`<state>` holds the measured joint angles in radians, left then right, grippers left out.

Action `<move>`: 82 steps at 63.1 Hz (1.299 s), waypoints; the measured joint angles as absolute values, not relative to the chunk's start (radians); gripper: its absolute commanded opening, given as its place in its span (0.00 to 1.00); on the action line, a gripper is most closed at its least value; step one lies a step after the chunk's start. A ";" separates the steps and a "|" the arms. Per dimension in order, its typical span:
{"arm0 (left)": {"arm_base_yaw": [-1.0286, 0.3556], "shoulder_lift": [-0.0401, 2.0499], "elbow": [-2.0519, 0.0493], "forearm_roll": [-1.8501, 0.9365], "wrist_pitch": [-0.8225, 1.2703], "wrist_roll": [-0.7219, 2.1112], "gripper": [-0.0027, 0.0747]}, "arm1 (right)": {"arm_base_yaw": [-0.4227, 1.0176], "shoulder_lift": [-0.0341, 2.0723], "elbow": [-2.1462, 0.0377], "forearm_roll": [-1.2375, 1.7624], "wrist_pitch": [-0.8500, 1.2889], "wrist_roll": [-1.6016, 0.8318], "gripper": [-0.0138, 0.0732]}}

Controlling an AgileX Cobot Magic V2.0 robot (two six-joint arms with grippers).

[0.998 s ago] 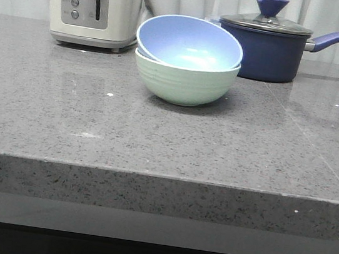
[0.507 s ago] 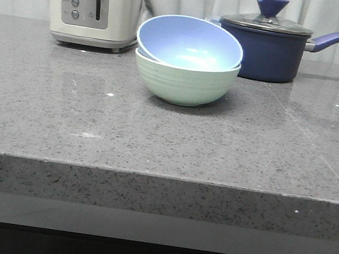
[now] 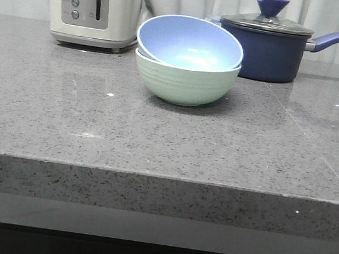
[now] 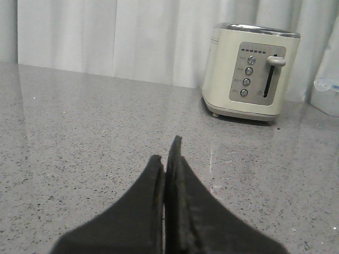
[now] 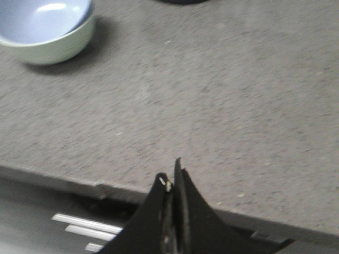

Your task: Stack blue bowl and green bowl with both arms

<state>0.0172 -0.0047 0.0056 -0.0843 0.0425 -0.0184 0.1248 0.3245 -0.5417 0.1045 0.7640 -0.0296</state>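
Blue bowl (image 3: 190,41) nested, slightly tilted, inside green bowl (image 3: 184,82), upper centre of the front frame, on the grey speckled tabletop (image 3: 155,138). Cream toaster (image 3: 93,4) at upper left, navy lidded saucepan (image 3: 270,45) at upper right. Left end effector (image 4: 166,159) pressed together, empty, above bare tabletop. Right end effector (image 5: 172,177) likewise closed, empty, over the tabletop's near edge, well apart from the bowls.
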 measured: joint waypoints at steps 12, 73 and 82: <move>0.017 -0.005 0.006 -0.084 0.042 -0.018 0.01 | 0.035 0.140 -0.277 0.100 0.443 -0.081 0.09; 0.017 -0.005 0.006 -0.084 0.042 -0.018 0.01 | -0.024 -0.010 0.027 0.130 0.065 -0.055 0.08; 0.017 -0.005 0.006 -0.084 0.042 -0.018 0.01 | -0.024 -0.010 0.027 0.081 0.060 0.040 0.08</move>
<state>0.0172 -0.0047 0.0056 -0.0843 0.0425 -0.0184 -0.0236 -0.0097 0.0268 0.0809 0.0605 0.0401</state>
